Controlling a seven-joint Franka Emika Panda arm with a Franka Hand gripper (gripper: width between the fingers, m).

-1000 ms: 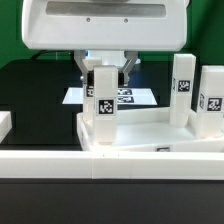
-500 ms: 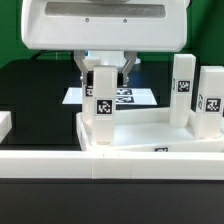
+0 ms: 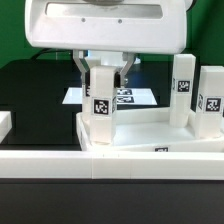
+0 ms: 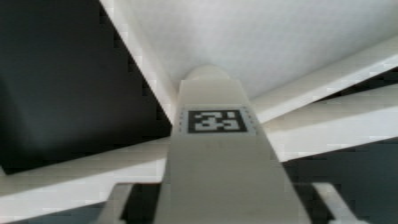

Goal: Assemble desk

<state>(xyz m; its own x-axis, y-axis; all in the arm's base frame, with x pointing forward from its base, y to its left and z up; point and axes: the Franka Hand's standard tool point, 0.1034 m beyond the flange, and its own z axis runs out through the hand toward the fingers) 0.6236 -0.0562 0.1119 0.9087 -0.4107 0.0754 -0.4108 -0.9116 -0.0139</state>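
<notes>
Robot body, exterior view: big white boxy housing (image 3: 105,25) with rounded corners, glossy plastic look. Grey recessed oblong panel (image 3: 105,11) with rounded ends set into the housing's face. Below the housing, a narrower white block with shadowed grey sides; gripper (image 3: 102,70) hangs from the housing. Two fingers (image 3: 82,68) visible just under the housing: slim, light grey-white, darker shaded edges, tapering downward. No cables or printed markings can be made out on the housing, only two small screw heads or holes below the panel. Wrist view: grey finger parts (image 4: 139,203) show blurred at the frame edge, detail unreadable.
</notes>
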